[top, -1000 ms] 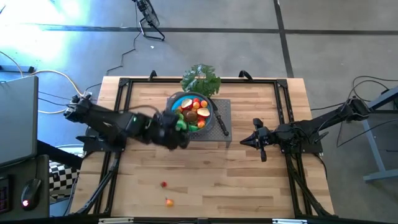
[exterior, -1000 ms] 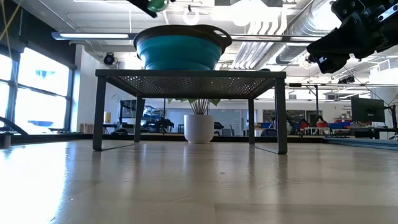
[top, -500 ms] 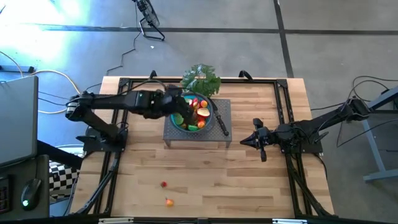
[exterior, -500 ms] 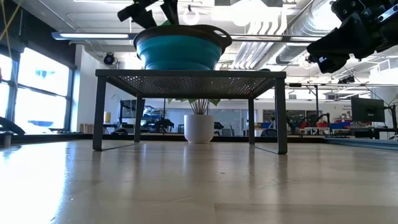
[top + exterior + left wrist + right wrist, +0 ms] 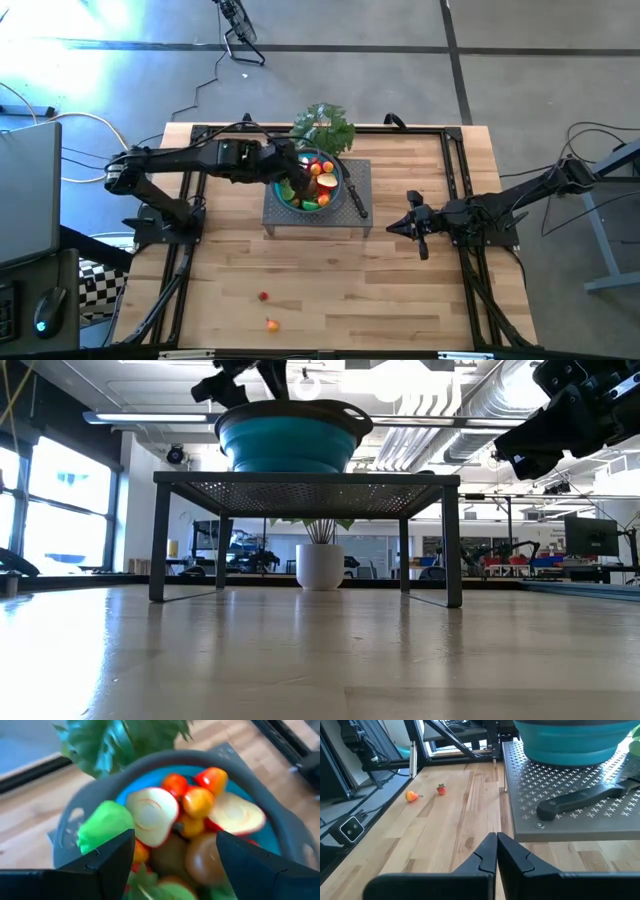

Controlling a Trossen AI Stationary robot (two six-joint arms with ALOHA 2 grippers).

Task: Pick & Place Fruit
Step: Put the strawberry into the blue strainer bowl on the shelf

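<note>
Now the left gripper [image 5: 290, 176] hovers over the blue bowl [image 5: 337, 186], fingers apart, holding nothing. Bowl is piled with fruit [image 5: 200, 820] and sits on the perforated stand [image 5: 355, 215] near the desk's far edge. Right gripper [image 5: 400, 226] waits mid-desk beside the stand, fingers together. Two small fruits [image 5: 267, 311] lie near the front edge.

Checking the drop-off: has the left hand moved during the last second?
Yes. The left hand swung from the near-left corner of the grey perforated metal stand to above the blue bowl.
</note>
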